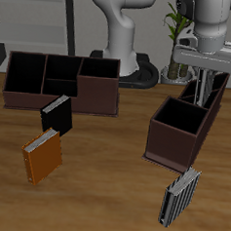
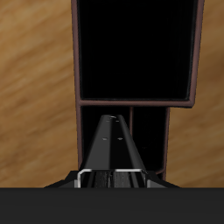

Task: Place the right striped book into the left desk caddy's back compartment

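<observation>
The striped book [image 2: 109, 140] is showing only as a dark narrow edge with a few pale specks in the wrist view, so its stripes are not readable there. In the exterior view it is hanging almost upright under the arm, at about two o'clock from the table's middle. It is reaching down into the caddy [image 1: 170, 146] at the back compartment [image 1: 217, 99]. Its lower end is disappearing behind the slanted wall, so how deep it is sitting cannot be told.

The arm's upper part is running out of the exterior frame. In the wrist view the caddy [image 2: 96, 103] is cut off by the frame, and its insides are reading as flat black with no floor visible.

The pincer [image 1: 200, 91] is standing nearly closed, pinching the thin book between its fingers above the back compartment. Whether the fingers are touching the caddy walls is unclear.

On the table [image 1: 101, 204], a wide caddy [image 1: 94, 98] is sitting at ten o'clock. The orange book [image 1: 42, 158] is standing at eight o'clock. The grey book [image 1: 180, 197] is leaning at five o'clock, just in front of the narrow caddy. The black book [image 1: 56, 113] is resting at nine o'clock, close against the wide caddy's front.
</observation>
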You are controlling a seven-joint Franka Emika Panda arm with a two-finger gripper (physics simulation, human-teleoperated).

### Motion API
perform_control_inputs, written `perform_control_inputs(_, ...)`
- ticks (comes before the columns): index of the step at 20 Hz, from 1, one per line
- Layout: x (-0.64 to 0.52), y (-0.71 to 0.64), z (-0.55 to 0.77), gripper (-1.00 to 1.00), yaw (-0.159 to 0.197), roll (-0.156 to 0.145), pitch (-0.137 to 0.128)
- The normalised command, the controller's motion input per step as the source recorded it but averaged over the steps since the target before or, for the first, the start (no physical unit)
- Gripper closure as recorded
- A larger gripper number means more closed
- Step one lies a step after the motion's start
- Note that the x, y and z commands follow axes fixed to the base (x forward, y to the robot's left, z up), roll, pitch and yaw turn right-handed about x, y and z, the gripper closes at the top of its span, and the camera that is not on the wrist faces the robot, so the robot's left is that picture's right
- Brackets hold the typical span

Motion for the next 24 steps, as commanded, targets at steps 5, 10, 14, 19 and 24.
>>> perform_control_inputs(5,0.04,0.08,-0.11,1.00,-0.003,0.011,0.015)
perform_control_inputs(10,0.05,0.09,-0.11,1.00,0.009,0.014,0.015)
perform_control_inputs(14,0.07,0.00,-0.11,1.00,0.007,-0.001,0.015)
perform_control_inputs(19,0.09,0.00,-0.15,1.00,0.000,-0.006,0.024)
perform_control_inputs(24,0.07,0.03,-0.21,1.00,0.006,-0.005,0.029)
